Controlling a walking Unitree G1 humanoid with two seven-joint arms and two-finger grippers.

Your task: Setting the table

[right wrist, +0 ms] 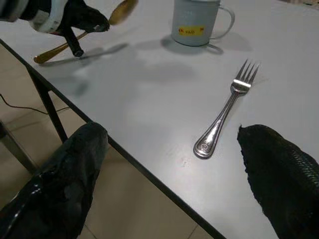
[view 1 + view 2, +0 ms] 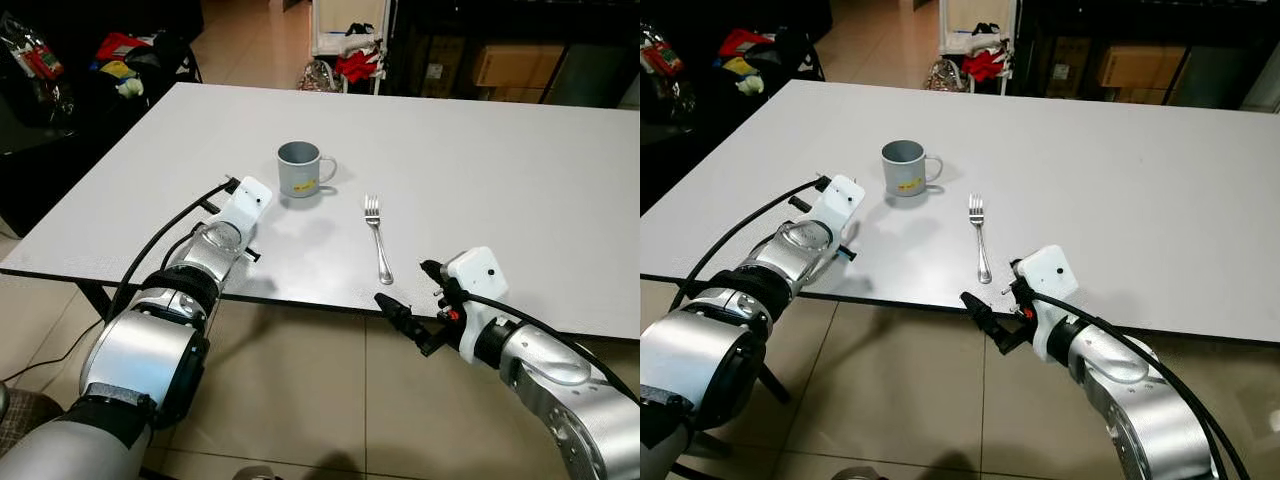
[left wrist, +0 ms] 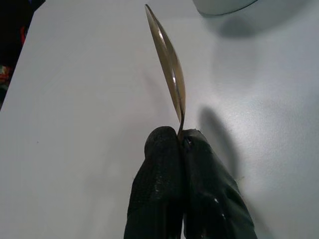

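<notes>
A grey mug (image 2: 300, 168) with a yellow label stands on the white table (image 2: 500, 180). To its right a silver fork (image 2: 378, 238) lies with its tines pointing away from me. My left gripper (image 3: 180, 140) is shut on the handle of a gold spoon (image 3: 169, 64), held just above the table on the near side of the mug; the right wrist view shows the spoon (image 1: 122, 10) angled up. My right gripper (image 2: 405, 285) is open at the table's front edge, just short of the fork's handle end (image 1: 204, 145), with nothing between its fingers.
Tiled floor (image 2: 300, 390) lies below the table's front edge. Dark furniture with red and yellow clutter (image 2: 120, 55) stands at the back left. A white rack with a red cloth (image 2: 355, 60) and a cardboard box (image 2: 510, 62) are beyond the far edge.
</notes>
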